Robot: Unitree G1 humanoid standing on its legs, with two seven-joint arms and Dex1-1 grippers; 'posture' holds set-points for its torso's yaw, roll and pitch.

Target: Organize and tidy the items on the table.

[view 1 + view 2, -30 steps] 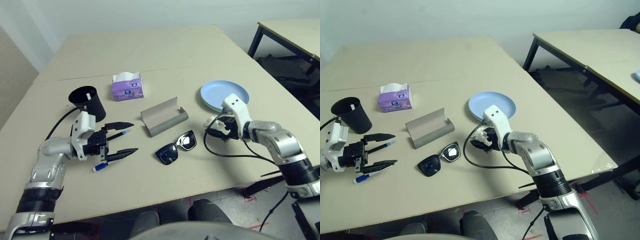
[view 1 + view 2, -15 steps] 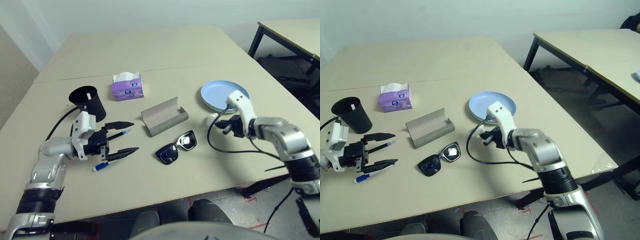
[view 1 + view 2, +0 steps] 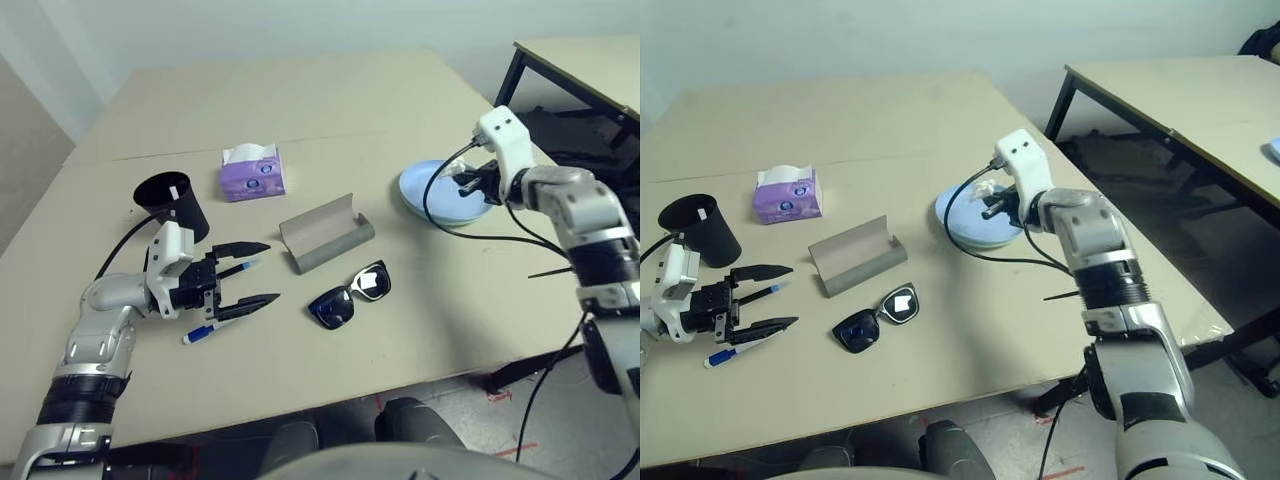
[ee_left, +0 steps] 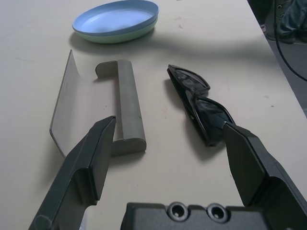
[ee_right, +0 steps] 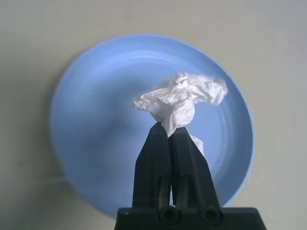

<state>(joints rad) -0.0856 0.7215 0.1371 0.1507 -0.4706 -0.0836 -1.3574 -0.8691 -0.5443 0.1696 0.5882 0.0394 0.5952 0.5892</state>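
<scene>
My right gripper [image 5: 169,132] is shut on the white tissue wad [image 5: 180,100] and holds it in the air over the blue plate [image 5: 96,134]. That blue plate [image 4: 115,17] is stacked on a green plate [image 4: 122,37] at the table's right side. The grey glasses case [image 3: 325,237] lies open mid-table, with the black sunglasses [image 3: 350,295] just in front of it. At the left, my left gripper [image 3: 268,272] hovers open above the table. The black pen [image 3: 238,269] lies between its fingers and the white pen [image 3: 203,331] beside the nearer finger. The black cup [image 3: 172,205] stands behind it.
A purple tissue box [image 3: 253,172] stands behind the case. Black cables hang from my right wrist [image 3: 470,225] over the table's right edge. A second, black-legged table [image 3: 590,60] stands off to the right. The pale table [image 3: 300,100] stretches bare towards the back.
My right gripper has shut on the tissue wad, lifted it off the table near the plate's front edge and carried it back above the plate. The left arm has not moved.
</scene>
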